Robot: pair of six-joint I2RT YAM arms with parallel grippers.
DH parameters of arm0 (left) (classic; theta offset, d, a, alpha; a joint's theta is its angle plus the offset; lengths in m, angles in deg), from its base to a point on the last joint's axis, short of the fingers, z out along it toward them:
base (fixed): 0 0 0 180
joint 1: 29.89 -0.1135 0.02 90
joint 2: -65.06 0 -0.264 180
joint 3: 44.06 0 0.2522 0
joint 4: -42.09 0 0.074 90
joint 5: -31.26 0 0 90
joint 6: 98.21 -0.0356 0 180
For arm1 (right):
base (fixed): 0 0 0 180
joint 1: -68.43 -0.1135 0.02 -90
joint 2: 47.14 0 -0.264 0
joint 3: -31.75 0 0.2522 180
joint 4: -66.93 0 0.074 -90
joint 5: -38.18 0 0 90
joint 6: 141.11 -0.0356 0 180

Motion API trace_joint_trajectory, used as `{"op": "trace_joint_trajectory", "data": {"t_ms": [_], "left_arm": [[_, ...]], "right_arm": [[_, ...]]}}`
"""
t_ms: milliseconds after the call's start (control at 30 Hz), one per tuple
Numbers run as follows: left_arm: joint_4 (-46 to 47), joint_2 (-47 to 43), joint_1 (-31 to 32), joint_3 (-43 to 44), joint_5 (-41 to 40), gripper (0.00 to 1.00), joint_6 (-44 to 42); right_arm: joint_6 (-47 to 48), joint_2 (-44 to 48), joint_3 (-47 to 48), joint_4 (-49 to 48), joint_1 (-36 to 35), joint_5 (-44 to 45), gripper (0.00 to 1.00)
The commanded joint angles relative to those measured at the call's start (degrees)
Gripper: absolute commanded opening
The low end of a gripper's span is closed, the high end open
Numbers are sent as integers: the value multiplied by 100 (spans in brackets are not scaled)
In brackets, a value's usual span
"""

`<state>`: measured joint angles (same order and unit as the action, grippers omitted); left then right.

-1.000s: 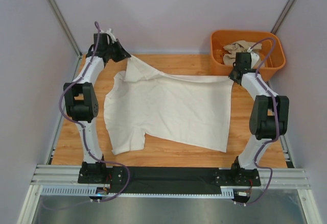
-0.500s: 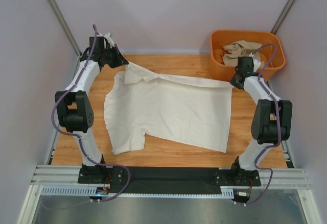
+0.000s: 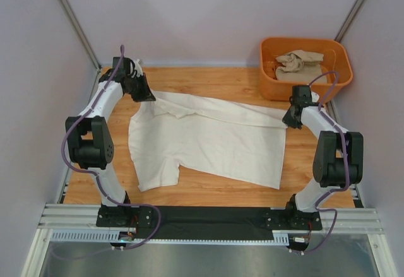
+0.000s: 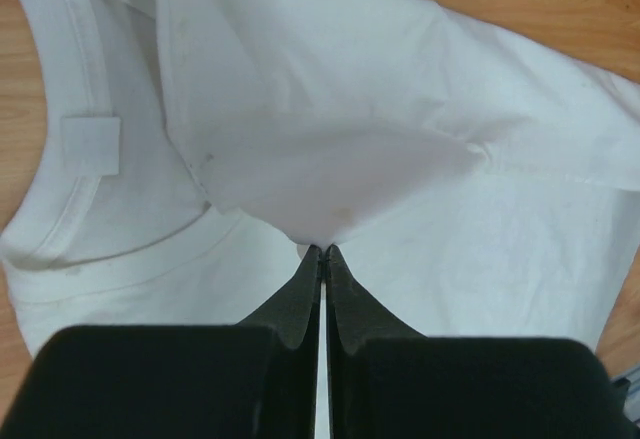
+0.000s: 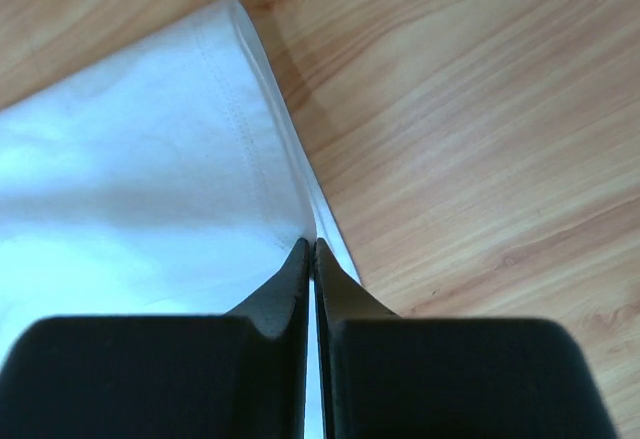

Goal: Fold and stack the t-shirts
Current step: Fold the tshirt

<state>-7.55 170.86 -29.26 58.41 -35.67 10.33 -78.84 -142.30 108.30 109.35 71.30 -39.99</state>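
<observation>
Evidently mid-fold, pinching with the left gripper [image 4: 322, 251] a bunch beside the collar and with the right gripper [image 5: 312, 245] the far-right hem of the cream-white thin-fabric t-shirt [image 3: 208, 141] spread on the wooden table [image 3: 208, 78]; next, probably releasing both.

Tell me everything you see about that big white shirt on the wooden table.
The cream-white t-shirt is thin, soft fabric, spread mostly flat on the wooden table, neck toward the left, one short sleeve pointing to the near edge. Inside its collar sits a small white label. The far edge is doubled over. The left gripper pinches the fold near the collar; the right gripper pinches the stitched hem corner.
</observation>
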Motion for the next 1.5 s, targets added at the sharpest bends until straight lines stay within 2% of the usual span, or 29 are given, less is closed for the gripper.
{"op": "trace_joint_trajectory", "data": {"t_ms": [0,367,433,467,500,533,567,600,633,667,767,800,900,1033,1233,1367,1467], "left_arm": [[-165,-191,-27,59,-145,0,-202],[-332,11,-27,-2,-408,0,-97],[-524,81,-27,15,-548,2,-79],[-604,55,-27,-11,-767,5,-53],[-639,-119,-27,-90,-926,14,-27],[-657,-286,-27,-195,-1127,37,113],[-692,-488,-36,-439,-1451,51,166],[-814,-925,-27,-572,-1602,70,202],[-894,-1182,-36,-722,-1900,71,298],[-929,-1715,-27,-1123,-1990,72,334],[-755,-2596,-27,-2116,-1904,71,544],[-632,-2686,-27,-2338,-1746,65,667],[-421,-2530,-27,-2858,-1157,46,834],[-174,-2029,-27,-2912,-752,44,1054],[-297,-1343,-27,-3104,-1093,43,1555],[-472,-1473,-27,-3578,-1462,43,2038],[-481,-1720,-290,-4228,-1429,42,2398]], "right_arm": [[-101,164,-187,-27,29,-6,0],[21,-108,-302,-133,29,3,1],[48,-187,-189,41,29,-15,19],[57,-249,-74,217,29,29,34],[57,-258,48,436,-15,151,41],[74,-241,285,699,-67,231,46],[83,-188,365,1128,-137,336,56],[92,-5,410,1315,-260,476,59],[101,127,410,1552,-435,504,60],[144,294,384,1589,-689,521,65],[171,813,226,1564,-1252,557,66],[188,875,199,1485,-1698,391,66],[-82,640,260,1011,-2429,-187,68],[-259,-325,954,921,-3134,-603,68],[-269,-1328,1684,1114,-4153,-683,68],[-163,-1532,1799,1159,-4900,-332,68],[-180,-1533,1667,1132,-5217,-235,68]]}}
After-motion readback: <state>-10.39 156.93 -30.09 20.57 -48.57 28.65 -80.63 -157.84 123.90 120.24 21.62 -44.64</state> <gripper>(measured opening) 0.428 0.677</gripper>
